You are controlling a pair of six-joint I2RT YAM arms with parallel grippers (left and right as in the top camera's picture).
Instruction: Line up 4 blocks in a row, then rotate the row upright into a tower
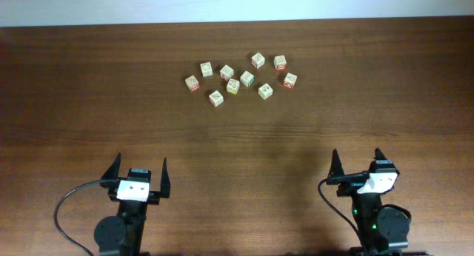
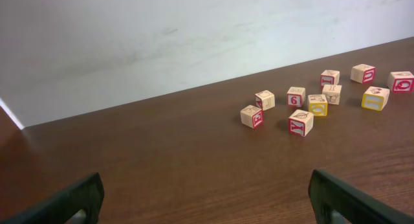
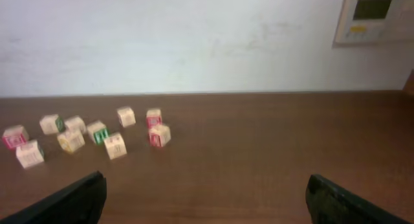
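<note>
Several small pale wooden blocks (image 1: 247,78) lie in a loose cluster on the far middle of the brown table (image 1: 355,100), with red, green or yellowish printed faces. The left wrist view has them at the right (image 2: 301,122); the right wrist view has them at the left (image 3: 115,146). My left gripper (image 1: 139,167) stands open at the near left edge, well short of the cluster, nothing between its fingers (image 2: 71,201). My right gripper (image 1: 357,158) stands open at the near right, also empty and well apart from the blocks; in its own view the dark fingers (image 3: 343,198) frame bare wood.
A white wall (image 2: 162,36) rises behind the table's far edge. A pale wall panel with a small screen (image 3: 372,13) hangs at the upper right of the right wrist view. A black cable (image 1: 63,208) loops beside the left arm's base.
</note>
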